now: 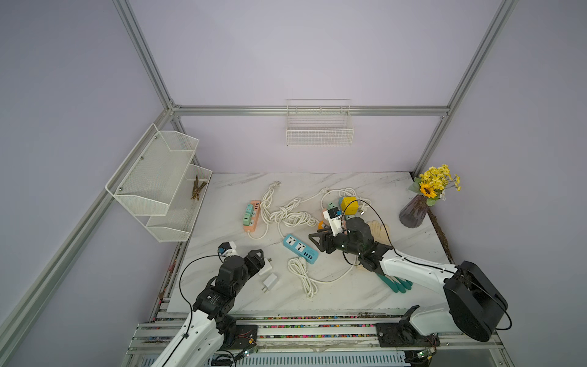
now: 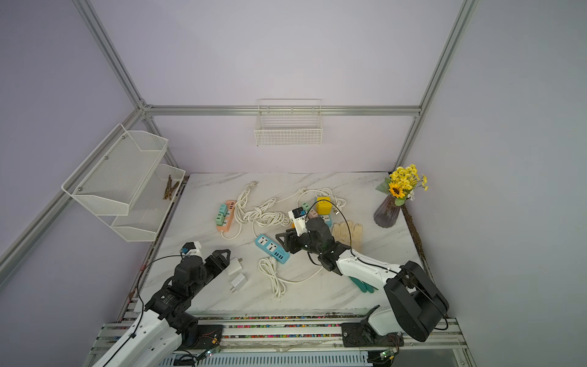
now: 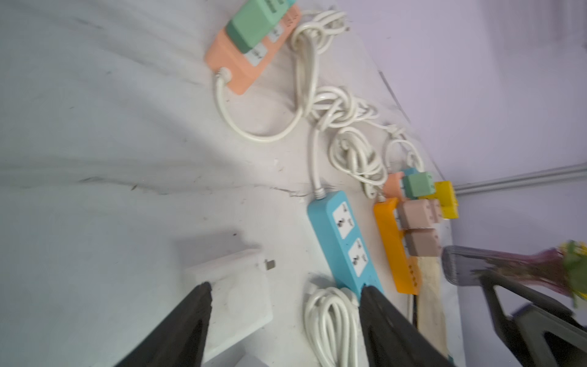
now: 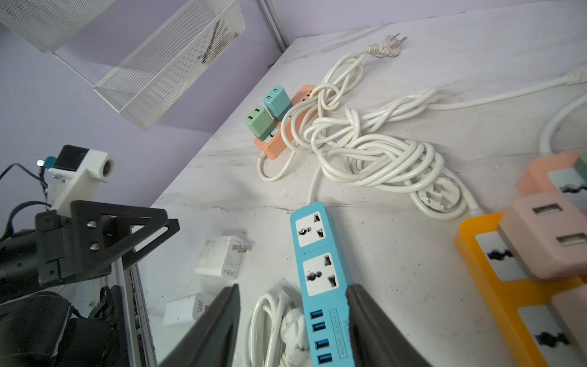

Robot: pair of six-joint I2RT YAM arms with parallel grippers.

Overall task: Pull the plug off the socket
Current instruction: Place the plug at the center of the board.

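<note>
The blue socket strip (image 1: pixel 300 248) lies flat mid-table, both its sockets (image 4: pixel 313 251) bare. A white plug (image 1: pixel 265 268) rests on the marble, prongs pointing away from the table's front edge, and a second white plug (image 1: pixel 270 282) lies just in front of it. My left gripper (image 3: pixel 286 286) is open right beside the first plug (image 3: pixel 235 292), holding nothing. My right gripper (image 4: pixel 293 287) is open and hangs over the strip's USB end. Its fingers (image 4: pixel 365 317) are well above the strip, and the coiled white cable (image 4: pixel 273 327) lies on the table below the jaws.
A peach strip with green plugs (image 1: pixel 252 214) sits left of tangled white cables (image 1: pixel 289 216). An orange strip with pink plugs (image 4: pixel 508 270), a yellow cube (image 1: pixel 349 205), a glove (image 2: pixel 347 232) and a flower vase (image 1: pixel 413 216) crowd the right. A wire shelf (image 1: pixel 158 184) hangs at the left.
</note>
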